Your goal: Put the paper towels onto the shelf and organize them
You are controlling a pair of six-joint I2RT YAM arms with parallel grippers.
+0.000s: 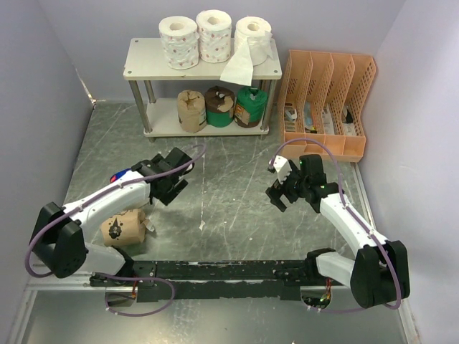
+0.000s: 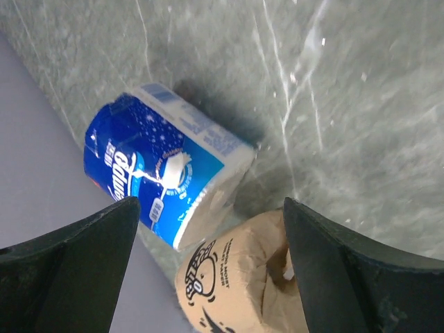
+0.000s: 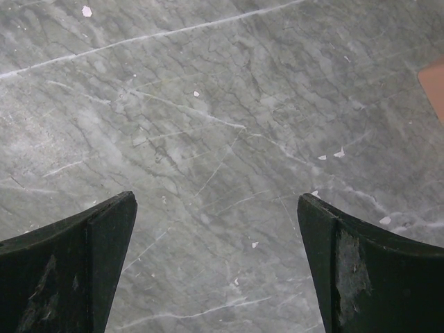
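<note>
Paper towels (image 1: pixel 214 34) numbered eight; one shelf (image 1: pixel 143 61).
Three white rolls (image 1: pixel 178 41) (image 1: pixel 214 34) (image 1: pixel 254 36), one green roll, one brown-and-green roll, two tan rolls (image 1: pixel 191 110) (image 1: pixel 123 228), one blue roll (image 2: pixel 163 166).

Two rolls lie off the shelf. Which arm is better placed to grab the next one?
Left. The left tool, open, faces the blue-wrapped roll and the tan roll, both beside that arm. The right tool, also open, sees only tabletop.
</note>
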